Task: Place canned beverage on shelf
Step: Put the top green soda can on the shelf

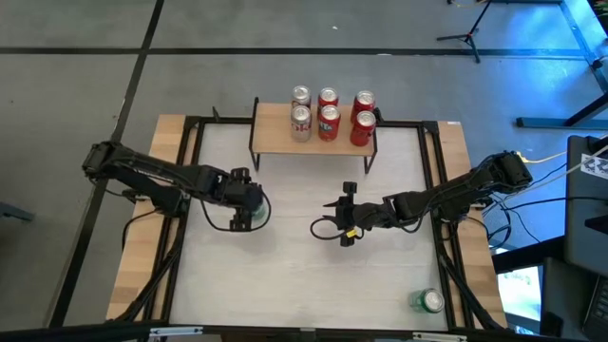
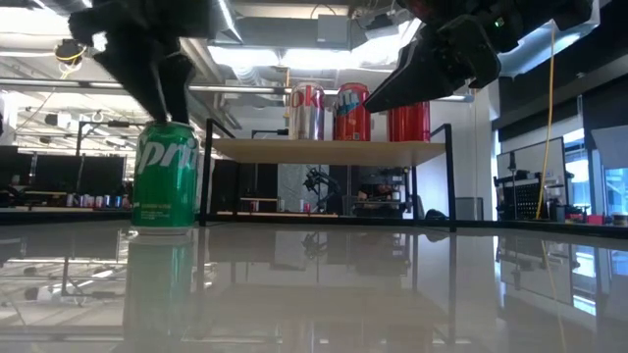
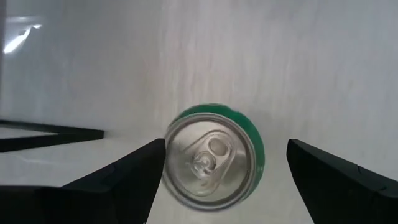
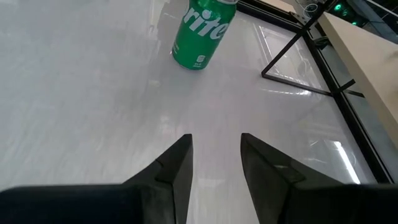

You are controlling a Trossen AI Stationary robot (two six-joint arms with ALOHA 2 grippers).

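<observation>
A green Sprite can [image 1: 251, 215] stands upright on the white table at centre left. It also shows in the low view [image 2: 164, 176] and the right wrist view [image 4: 202, 31]. My left gripper [image 3: 226, 163] is open above it, pointing down, one finger on either side of the can's silver top [image 3: 210, 155]. I cannot tell whether a finger touches the rim. The shelf [image 1: 313, 141], a light wood top on thin black legs, stands at the far middle with several red and silver cans [image 1: 329, 112] on it. My right gripper [image 1: 344, 226] is open and empty at the table's centre.
A second green can [image 1: 427, 301] lies near the table's front right corner. The black table frame [image 1: 439, 180] runs along the sides. Bare white tabletop lies between the two grippers and in front of the shelf [image 2: 329, 150].
</observation>
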